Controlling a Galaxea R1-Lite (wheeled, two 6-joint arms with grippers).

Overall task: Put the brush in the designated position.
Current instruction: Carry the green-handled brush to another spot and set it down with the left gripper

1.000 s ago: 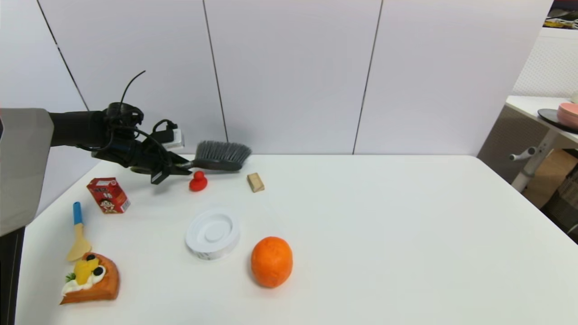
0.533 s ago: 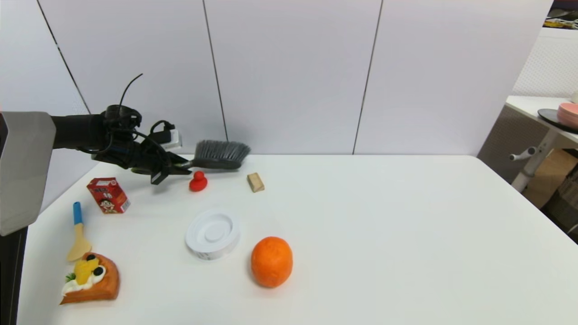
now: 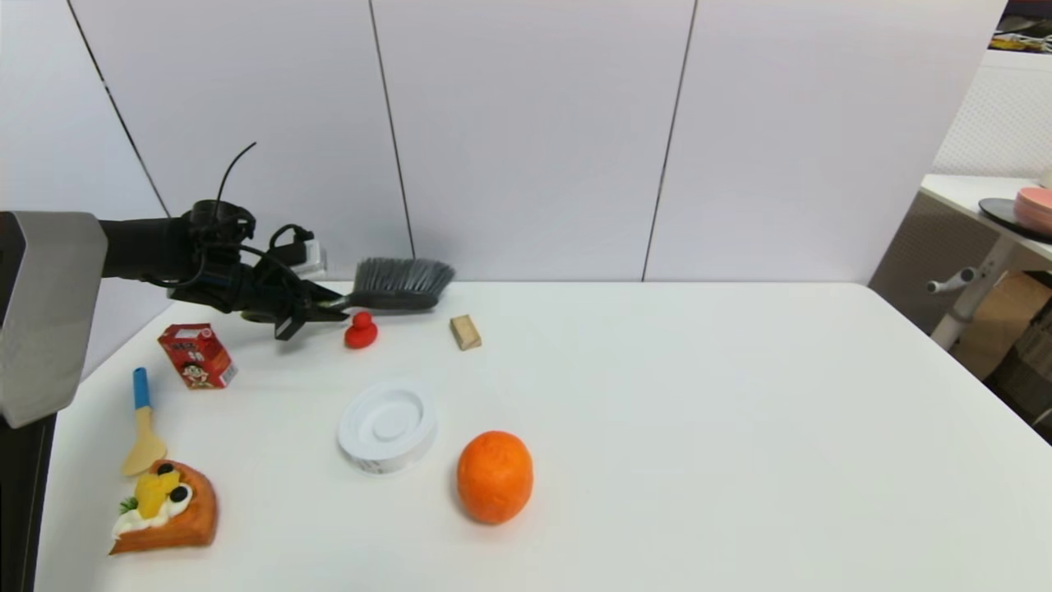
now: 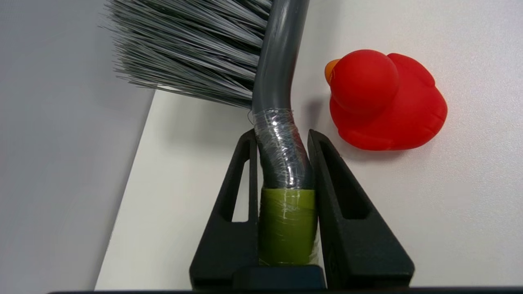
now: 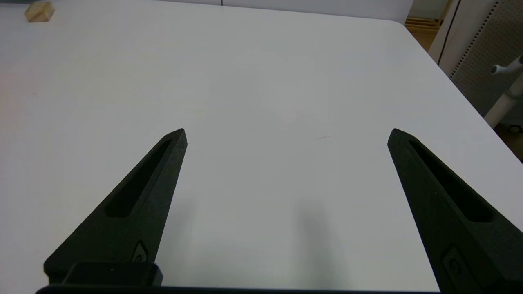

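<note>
My left gripper [image 3: 316, 308] is shut on the brush [image 3: 400, 284] at its handle, holding it level near the table's far left edge. The grey bristles point up toward the back wall. In the left wrist view both black fingers [image 4: 243, 171] clamp the taped grey and lime-green handle [image 4: 282, 163], with the left gripper [image 4: 281, 136] pinching it just below the bristle head. A red toy duck [image 3: 361, 330] [image 4: 382, 100] sits on the table right beside the brush. My right gripper [image 5: 286, 134] hangs open over bare white tabletop, out of the head view. The designated position carries no mark that I can pick out.
On the table stand a red carton [image 3: 197, 354], a blue-handled yellow spatula [image 3: 143, 423], a toy cake slice [image 3: 167, 507], a white round dish [image 3: 387, 425], an orange [image 3: 494, 476] and a small wooden block [image 3: 465, 332] [image 5: 39, 11]. The wall runs close behind the brush.
The left arm has sunk a little and drawn slightly left, lowering the brush toward the tabletop near the duck. The grip holds. Nothing else has moved.
</note>
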